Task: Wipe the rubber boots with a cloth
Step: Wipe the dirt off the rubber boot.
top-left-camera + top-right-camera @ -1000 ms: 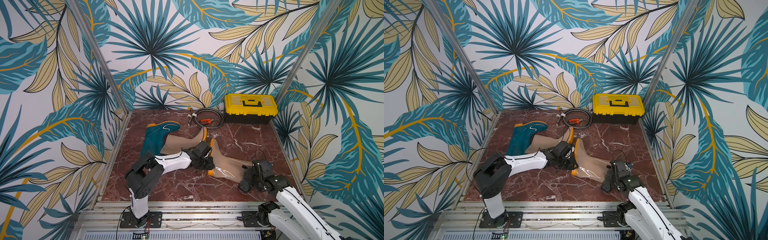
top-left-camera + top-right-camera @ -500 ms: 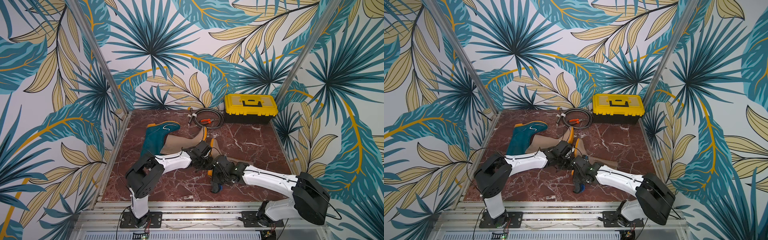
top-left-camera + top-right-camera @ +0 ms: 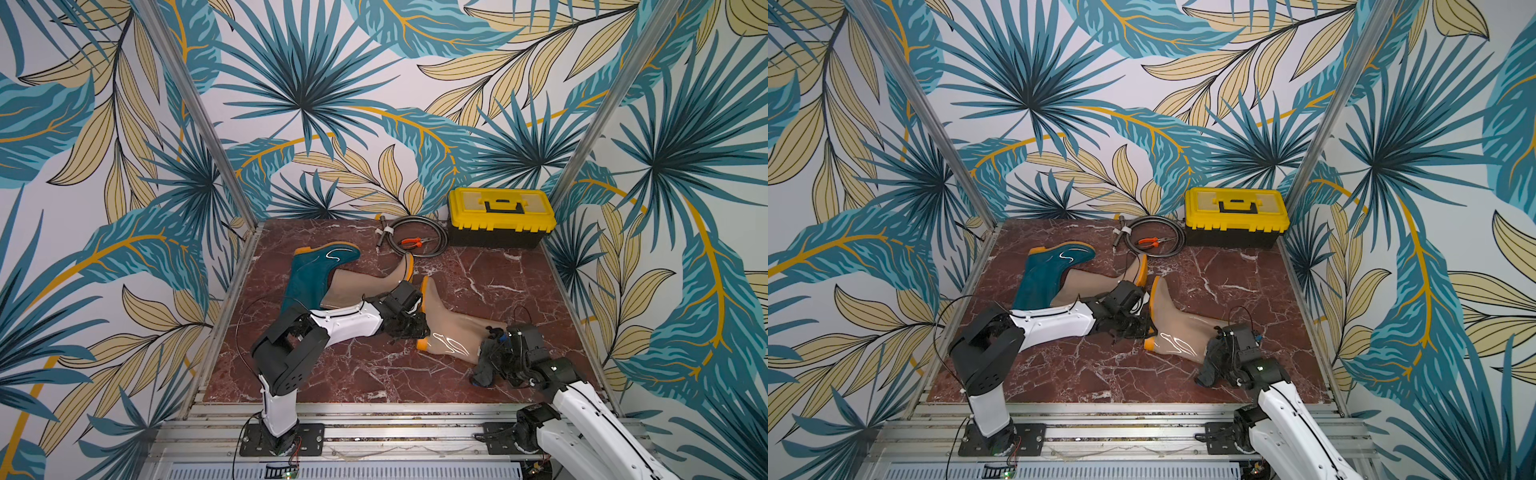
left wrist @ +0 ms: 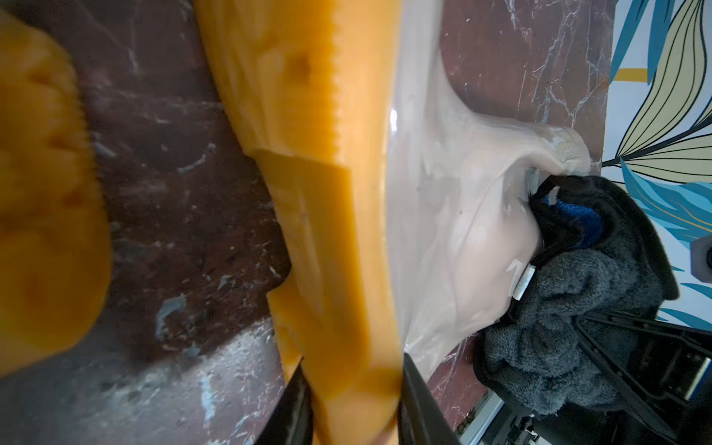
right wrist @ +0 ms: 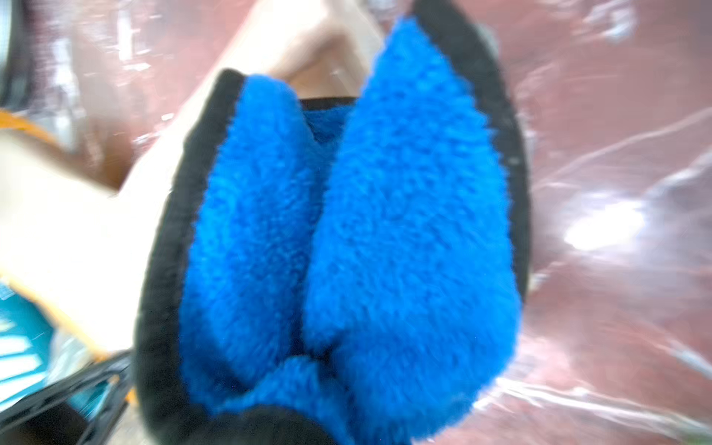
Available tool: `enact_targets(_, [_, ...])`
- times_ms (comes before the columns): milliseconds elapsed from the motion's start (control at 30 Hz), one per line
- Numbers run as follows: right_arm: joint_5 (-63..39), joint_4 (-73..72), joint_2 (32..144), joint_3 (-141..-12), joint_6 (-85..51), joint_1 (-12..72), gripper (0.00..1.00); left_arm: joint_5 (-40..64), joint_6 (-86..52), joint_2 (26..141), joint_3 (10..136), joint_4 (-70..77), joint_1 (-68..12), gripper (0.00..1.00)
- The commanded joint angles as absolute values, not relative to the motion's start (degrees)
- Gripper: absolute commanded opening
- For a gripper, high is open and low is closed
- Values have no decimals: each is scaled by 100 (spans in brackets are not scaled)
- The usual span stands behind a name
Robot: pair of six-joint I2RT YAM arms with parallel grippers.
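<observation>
On marble [image 3: 374, 374], three boots [image 3: 309, 278] [image 3: 365, 282] [image 3: 453, 328]; left claw [image 4: 352, 408] grips one, right claw [image 3: 496, 347] pinches one cloth [image 5: 346, 231].

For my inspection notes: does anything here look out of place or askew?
Nothing looks spilled or damaged. Only this looks untidy: the teal boot, the far tan boot and the near tan boot all lie on their sides, none upright.

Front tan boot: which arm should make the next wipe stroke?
Right. The right gripper is shut on the cloth, which sits against the shaft end of the front tan boot. The left gripper is clamped on that boot's orange sole, steadying it, and has no cloth.
</observation>
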State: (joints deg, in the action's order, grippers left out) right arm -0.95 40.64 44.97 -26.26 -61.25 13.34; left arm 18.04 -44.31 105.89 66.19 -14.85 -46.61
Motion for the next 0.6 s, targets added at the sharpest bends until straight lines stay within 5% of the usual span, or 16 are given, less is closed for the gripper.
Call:
enact_targets(0, [-525,4057,5375,-3015,-5598,1437,0,1737,-4344,10538,6565,-1415,-4572,0])
enact_targets(167, [-267,4013,7075,-4210,-4979,3203,0,1712,-4377,10607,6629,-1406,-4579,0])
enact_targets(267, [-137,4470,7993,-4578,-4836,3361,0,1741,-4387,10669,6722,-1412,-4575,0])
enact_targets(567, [389,5147,5525,-3622,-4442,1109,0,1907,-3959,10571,6598,-1424,-4564,0])
